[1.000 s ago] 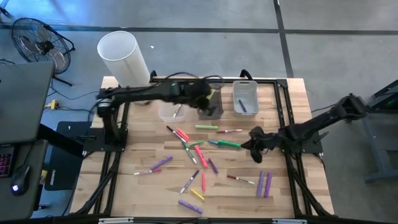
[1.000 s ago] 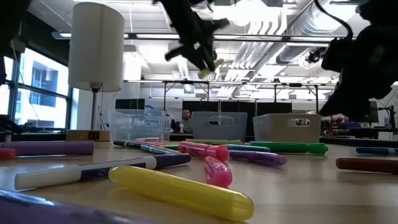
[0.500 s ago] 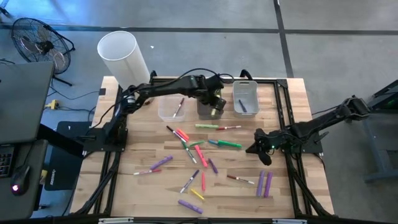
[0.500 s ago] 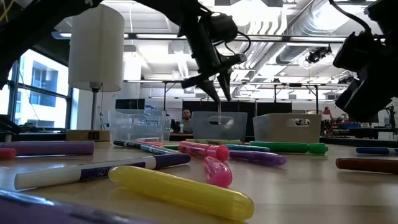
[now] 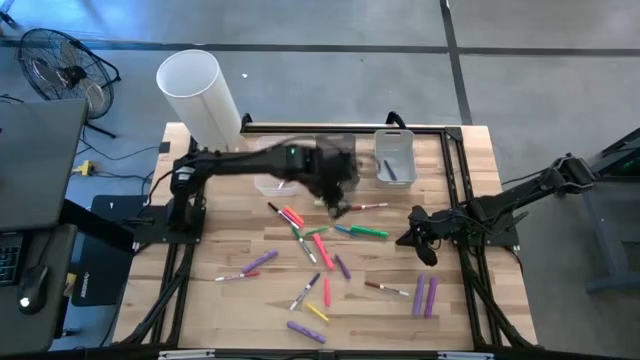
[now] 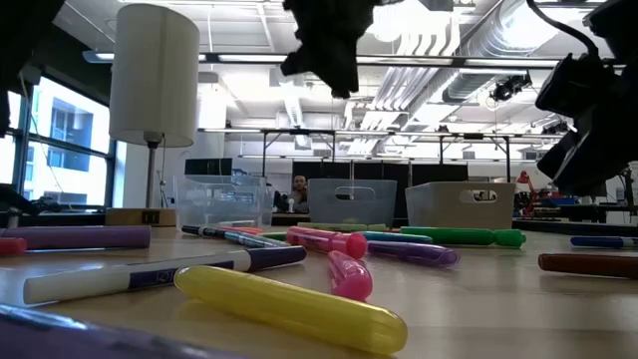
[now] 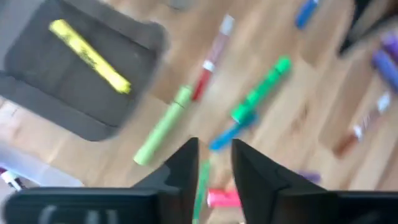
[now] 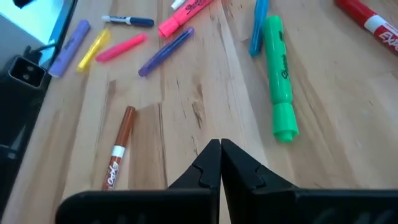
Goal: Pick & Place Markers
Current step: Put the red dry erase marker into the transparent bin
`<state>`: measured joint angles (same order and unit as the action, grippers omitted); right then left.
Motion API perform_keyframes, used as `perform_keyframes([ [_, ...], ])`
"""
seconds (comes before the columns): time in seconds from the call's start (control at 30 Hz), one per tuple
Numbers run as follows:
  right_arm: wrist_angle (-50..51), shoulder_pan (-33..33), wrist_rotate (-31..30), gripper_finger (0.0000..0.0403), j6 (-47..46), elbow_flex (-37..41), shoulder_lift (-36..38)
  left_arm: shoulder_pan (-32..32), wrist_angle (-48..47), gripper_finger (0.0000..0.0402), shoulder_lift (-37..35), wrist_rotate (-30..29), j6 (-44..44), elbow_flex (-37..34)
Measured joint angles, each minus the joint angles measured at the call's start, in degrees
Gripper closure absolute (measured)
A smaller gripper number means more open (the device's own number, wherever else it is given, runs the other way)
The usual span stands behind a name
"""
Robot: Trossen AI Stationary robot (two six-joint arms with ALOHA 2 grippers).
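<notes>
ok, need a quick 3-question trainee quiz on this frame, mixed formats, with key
1. True or false: the right gripper is holding a marker.
2. What colour is the marker lying in the grey bin in the left wrist view? A) yellow B) blue C) purple
3. Fill in: the left gripper hangs over the ____, its fingers apart with nothing between them.

Key:
1. False. Its fingers are shut on nothing, above the bare table.
2. A
3. table

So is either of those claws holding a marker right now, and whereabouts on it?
No. The left gripper has a gap between its fingers with nothing in it, above the markers. The right gripper is shut on nothing.
</notes>
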<state>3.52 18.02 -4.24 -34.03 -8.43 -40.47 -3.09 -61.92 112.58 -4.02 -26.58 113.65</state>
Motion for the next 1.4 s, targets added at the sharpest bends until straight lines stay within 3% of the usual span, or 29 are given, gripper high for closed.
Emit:
perform_keyframes([
  [0.13,-1.4,0.0,-1.27,0.0402,-3.71,-0.02,0.0,5.68,-5.72,0.039,-0.03,0.47,5.24,-0.02],
  [0.3,-2.45,0.0,-5.0,0.0402,-7.99,-0.02,0.0,10.92,-3.79,0.0394,-0.2,0.53,7.31,-5.57],
  [0.4,-4.58,0.0,-6.35,0.0402,-8.28,-0.02,0.0,12.56,0.8,0.0399,-0.95,-0.41,6.42,-12.78],
  [0.53,-8.05,0.02,-8.44,0.0402,-7.46,-0.41,-0.02,14.38,9.65,0.04,-8.38,0.74,2.62,-25.5],
  [0.63,-4.23,0.0,-10.67,0.0403,-5.16,-4.23,-1.32,16.02,15.12,0.04,-14.46,0.95,-1.18,-37.78],
  [0.7,1.23,-0.03,-13.07,0.0403,-3.03,-8.42,-2.91,16.66,23.86,0.0401,-18.32,0.82,-4.38,-44.57],
  [0.9,17.78,-2.93,-19.38,0.0402,7.16,-26.34,-13.95,18.65,31.03,0.0401,-31.67,-1.96,-14.46,-62.44],
  [1.03,30.3,-7.63,-13.84,0.0401,15.71,-38.06,-24.58,18.52,33.68,0.0401,-38.0,-2.52,-17.2,-68.84],
  [1.17,40.4,-13.89,-7.24,0.0383,22.63,-47.01,-35.61,18.48,34.84,0.0401,-41.09,-4.35,-17.04,-71.85],
  [1.4,43.9,-20.67,-2.75,0.0323,36.08,-54.33,-50.41,18.51,36.25,0.0401,-41.93,-6.06,-15.18,-71.68],
])
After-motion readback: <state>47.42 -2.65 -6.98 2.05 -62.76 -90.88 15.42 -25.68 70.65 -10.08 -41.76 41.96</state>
